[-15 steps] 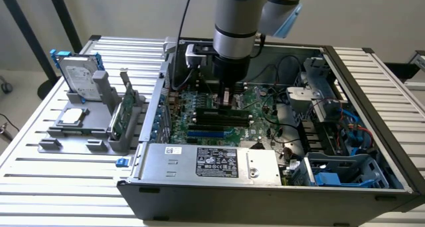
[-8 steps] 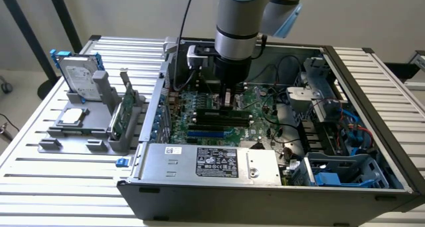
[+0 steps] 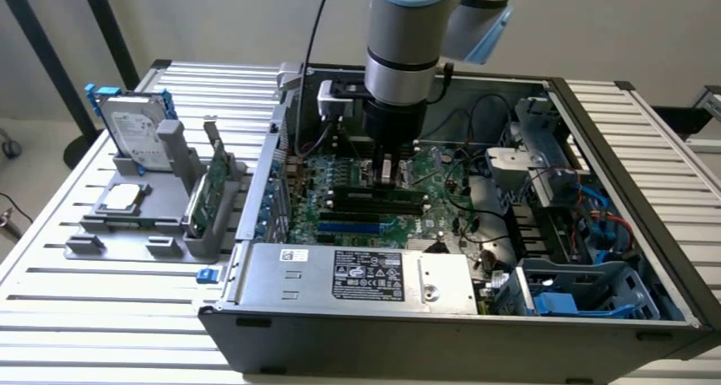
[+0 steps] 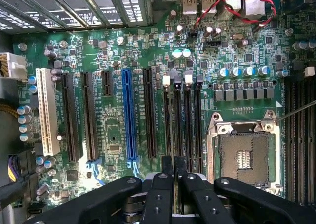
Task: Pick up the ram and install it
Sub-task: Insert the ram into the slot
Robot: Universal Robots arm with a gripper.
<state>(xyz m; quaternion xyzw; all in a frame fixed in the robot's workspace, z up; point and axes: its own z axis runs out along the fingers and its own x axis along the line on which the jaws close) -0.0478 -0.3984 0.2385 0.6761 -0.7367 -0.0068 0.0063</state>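
A robot arm reaches down into an open desktop computer case [image 3: 631,149] that lies on a ribbed metal table [image 3: 67,258]. Nearest in the exterior view is the grey power supply box [image 3: 360,275] with its printed label, and to the exterior view's right of it a blue plastic drive bay [image 3: 563,305]. Behind the power supply lies the green motherboard [image 3: 338,216] with its rows of black slots. The gripper [image 3: 389,172] stands upright over the memory slots [image 3: 372,201] in the middle of the board. In the wrist view its black fingers [image 4: 160,194] are drawn almost together, pinching the ram [image 4: 175,169], which shows edge-on as a thin dark strip between them. The ram stands upright directly over the narrow black slots next to the empty processor socket [image 4: 244,157]; whether it is already seated in a slot cannot be told. A long blue slot [image 4: 129,115] and a white slot [image 4: 48,112] run parallel further along the board. To the exterior view's left, outside the case, a grey holder [image 3: 147,225] carries a hard drive [image 3: 135,132], a green expansion card [image 3: 203,199] and a small silver processor chip [image 3: 121,197]
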